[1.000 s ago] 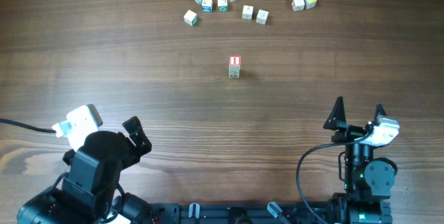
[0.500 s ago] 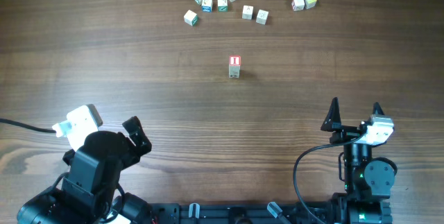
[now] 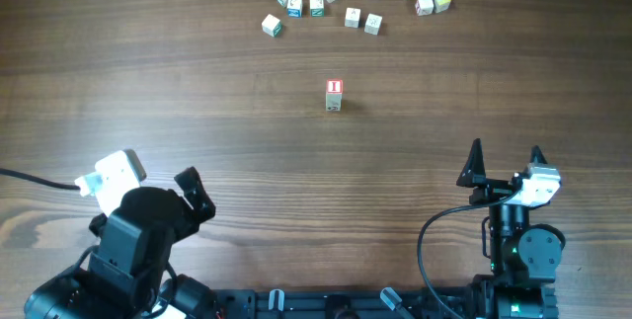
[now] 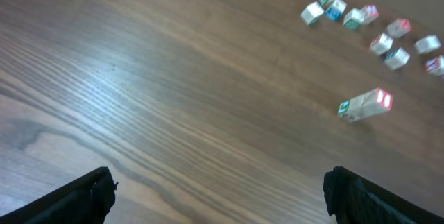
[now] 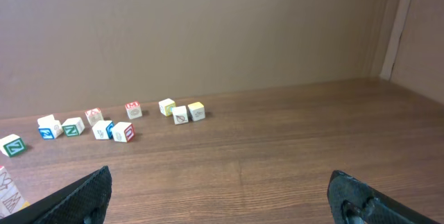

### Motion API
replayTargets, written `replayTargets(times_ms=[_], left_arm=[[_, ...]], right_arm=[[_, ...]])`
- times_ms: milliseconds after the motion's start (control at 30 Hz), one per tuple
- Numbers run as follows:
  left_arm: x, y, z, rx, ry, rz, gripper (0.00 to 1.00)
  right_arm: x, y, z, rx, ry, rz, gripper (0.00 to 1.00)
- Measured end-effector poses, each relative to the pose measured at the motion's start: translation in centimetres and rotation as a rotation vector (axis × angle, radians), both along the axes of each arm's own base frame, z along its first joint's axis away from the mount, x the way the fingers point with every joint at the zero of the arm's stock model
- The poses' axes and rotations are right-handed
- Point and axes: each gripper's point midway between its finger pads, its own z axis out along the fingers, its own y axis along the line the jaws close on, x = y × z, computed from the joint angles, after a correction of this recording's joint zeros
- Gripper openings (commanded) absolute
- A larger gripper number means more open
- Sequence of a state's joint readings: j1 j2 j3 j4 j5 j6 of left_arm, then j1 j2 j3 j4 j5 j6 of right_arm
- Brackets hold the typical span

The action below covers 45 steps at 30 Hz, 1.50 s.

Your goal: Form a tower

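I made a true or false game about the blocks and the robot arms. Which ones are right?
1. The tower stands by itself, apart from the loose cubes. True.
2. The tower's top face shows a blue letter. False: it shows a red "I" in a red frame.
3. The right gripper is holding a cube. False: it is open and empty.
4. The loose cubes lie farther from the arms than the tower does. True.
5. The left gripper is touching the tower. False: it is open, back near the arms' edge of the table, well away from the tower.
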<state>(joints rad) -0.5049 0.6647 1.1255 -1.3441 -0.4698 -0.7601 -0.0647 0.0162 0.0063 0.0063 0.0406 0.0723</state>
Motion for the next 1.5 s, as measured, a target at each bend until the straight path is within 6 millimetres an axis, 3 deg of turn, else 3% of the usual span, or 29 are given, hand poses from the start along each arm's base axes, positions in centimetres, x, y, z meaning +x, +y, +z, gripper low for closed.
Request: replayTargets(times_ms=[167,267,433,467,567,733,900,1100,1500], left_arm=[[-0.7,-0.3,-0.2,-0.043,-0.004,-0.019,1.00],[-2.1,0.6,-1.7,-0.100,-0.010,0.021,1.00],[-1.7,0.7,-4.4,-0.237,-0.173,0.083,1.00],[-1.7,1.1,-4.1,-0.243,-0.225,0.096,1.00],[2.0,1.2,-1.8,-0.198,-0.523,0.044,1.00],[5.9,1.1,-1.9,-0.056,-0.831,-0.040,0.99],[7.2,2.0,-6.6,0.021,-0.765,-0.017,1.00],[7.7,2.1,-10.0,0.055,-0.697,-0.029,1.00],[7.7,1.7,-10.1,0.188,-0.679,-0.112,1.00]], right_arm=[[0.0,0.0,0.0,0.000,0.000,0.000,1.00],[0.0,0.0,0.0,0.000,0.000,0.000,1.00],[0.0,0.1,0.0,0.000,0.000,0.007,1.00],[0.0,0.1,0.0,-0.001,0.000,0.007,1.00],[0.0,0.1,0.0,-0.006,0.003,0.007,1.00],[0.0,0.1,0.0,-0.007,0.003,0.008,1.00],[0.0,0.1,0.0,-0.007,0.003,0.008,1.00],[0.0,0.1,0.0,-0.007,0.003,0.007,1.00],[0.0,0.1,0.0,-0.007,0.003,0.007,1.00]])
